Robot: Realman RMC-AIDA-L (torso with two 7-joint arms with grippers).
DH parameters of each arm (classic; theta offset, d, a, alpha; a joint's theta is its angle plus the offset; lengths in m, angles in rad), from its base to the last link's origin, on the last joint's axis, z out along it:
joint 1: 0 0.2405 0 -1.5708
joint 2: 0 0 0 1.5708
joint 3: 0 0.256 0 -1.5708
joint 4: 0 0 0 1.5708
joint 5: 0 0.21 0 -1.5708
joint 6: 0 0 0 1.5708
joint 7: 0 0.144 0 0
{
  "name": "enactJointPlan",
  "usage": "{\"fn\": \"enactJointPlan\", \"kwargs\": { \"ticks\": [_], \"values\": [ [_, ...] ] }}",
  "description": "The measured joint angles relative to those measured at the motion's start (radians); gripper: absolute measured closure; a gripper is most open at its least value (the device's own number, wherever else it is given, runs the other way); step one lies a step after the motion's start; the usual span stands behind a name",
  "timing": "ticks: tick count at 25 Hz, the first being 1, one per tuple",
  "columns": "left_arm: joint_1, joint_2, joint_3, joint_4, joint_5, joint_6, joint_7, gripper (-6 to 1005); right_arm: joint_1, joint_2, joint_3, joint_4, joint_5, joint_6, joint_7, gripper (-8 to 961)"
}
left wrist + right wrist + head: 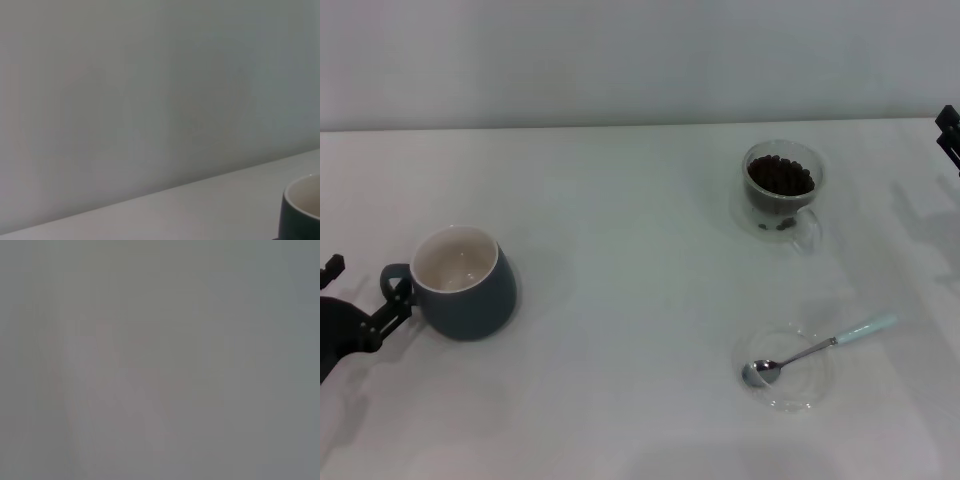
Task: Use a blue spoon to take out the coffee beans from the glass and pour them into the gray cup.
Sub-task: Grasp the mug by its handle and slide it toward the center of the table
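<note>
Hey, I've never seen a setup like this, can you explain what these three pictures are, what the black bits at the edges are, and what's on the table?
A two-armed robot is looking at a white table. The wide picture comes from a camera on its head. The black parts are its arms' ends: the left tool beside the gray cup, the right tool at the far edge. Neither holds anything. The other two pictures come from wrist cameras: the left shows the wall and the cup's rim, the right a blank surface. Also on the table are a glass full of coffee beans and a blue spoon lying on a clear saucer.
</note>
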Motion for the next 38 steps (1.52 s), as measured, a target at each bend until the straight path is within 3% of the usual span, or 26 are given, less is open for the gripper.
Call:
{"fn": "enactJointPlan", "kwargs": {
  "ticks": [11, 17, 22, 30, 38],
  "values": [
    [-0.002, -0.001, -0.002, 0.037, -0.001, -0.044, 0.064, 119, -0.005, 0.0, 0.001, -0.001, 0.0, 0.007, -0.001, 247],
    [-0.02, -0.001, -0.007, 0.052, -0.007, -0.066, 0.109, 311, -0.006, 0.0, 0.002, -0.001, 0.0, 0.007, -0.001, 250],
    [-0.022, -0.003, -0.007, 0.054, -0.008, -0.072, 0.109, 583, -0.012, 0.0, 0.002, 0.001, 0.0, 0.007, 0.0, 253],
    [-0.034, -0.002, -0.003, 0.089, -0.001, -0.073, 0.111, 824, -0.012, 0.0, 0.002, 0.002, 0.002, 0.007, 0.001, 258],
    [-0.053, -0.004, -0.001, 0.17, 0.001, -0.077, 0.2, 907, -0.005, 0.0, 0.002, -0.002, 0.002, 0.006, -0.001, 262]
  ]
}}
